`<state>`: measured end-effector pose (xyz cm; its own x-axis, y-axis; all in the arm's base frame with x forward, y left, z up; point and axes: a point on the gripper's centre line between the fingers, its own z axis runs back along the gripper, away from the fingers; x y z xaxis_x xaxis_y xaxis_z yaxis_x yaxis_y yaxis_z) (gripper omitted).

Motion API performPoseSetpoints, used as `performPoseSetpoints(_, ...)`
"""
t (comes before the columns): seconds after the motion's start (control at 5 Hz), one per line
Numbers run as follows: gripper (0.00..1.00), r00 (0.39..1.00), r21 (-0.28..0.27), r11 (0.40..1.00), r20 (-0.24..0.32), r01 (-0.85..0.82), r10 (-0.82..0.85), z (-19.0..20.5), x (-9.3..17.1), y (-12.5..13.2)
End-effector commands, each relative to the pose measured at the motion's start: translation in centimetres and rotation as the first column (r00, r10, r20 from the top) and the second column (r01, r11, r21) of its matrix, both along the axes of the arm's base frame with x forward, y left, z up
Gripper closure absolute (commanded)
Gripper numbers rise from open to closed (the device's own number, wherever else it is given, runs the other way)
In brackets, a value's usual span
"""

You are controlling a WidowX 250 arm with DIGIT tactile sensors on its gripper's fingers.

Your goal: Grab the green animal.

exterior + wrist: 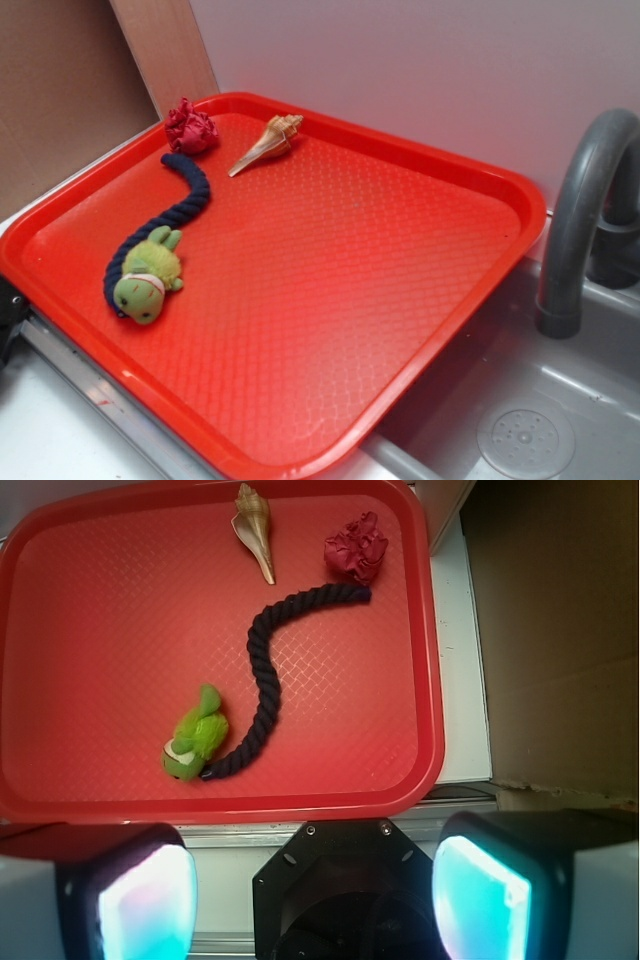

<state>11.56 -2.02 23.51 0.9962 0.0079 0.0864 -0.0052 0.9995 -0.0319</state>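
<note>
Gripper: the two-fingered gripper (pixel 315 905) with glowing cyan-white pads (pixel 148 905) is seen at the near edge of the wrist view, spread wide with nothing held between its pads; it is held clear of the tray, off its near rim.
Counter: a pale counter strip (pixel 462 680) is seen under and beside the tray.
Tray: a red textured plastic tray (pixel 330 280) with a raised rim is laid on the counter, and all the small things are carried on it.
Green animal: the small light-green plush turtle-like toy (pixel 195 736) with a white-and-red neck band is lying on the tray close to its near rim, head toward that rim; its side is touched by the end of the rope.
Rope: a dark navy braided rope (pixel 268 680) is curved across the tray from the green animal toward the tray's far corner.
Red cloth: a crumpled dark-red fabric ball (pixel 357 548) is placed at the far end of the rope, near the tray's far corner.
Shell: a tan spiral seashell (pixel 254 525) is laid near the tray's far rim, just beside the red cloth and apart from the rope.
Sink: a grey sink basin with a curved grey faucet (pixel 580 220) is seen beside the tray in the exterior view.
</note>
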Motion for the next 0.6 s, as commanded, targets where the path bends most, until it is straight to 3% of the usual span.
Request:
performPoseSetpoints(0.0, 0.00, 1.000, 0.000, 1.000, 0.000, 0.000, 0.000, 0.0, 0.0, 0.0)
performPoseSetpoints(0.2, 0.00, 0.989, -0.029, 0.988, -0.018, -0.149, 0.148, -0.1, 0.6, -2.3)
performPoseSetpoints(0.4, 0.00, 0.948, -0.050, 0.948, -0.080, -0.313, 0.309, -1.7, 0.5, -4.9)
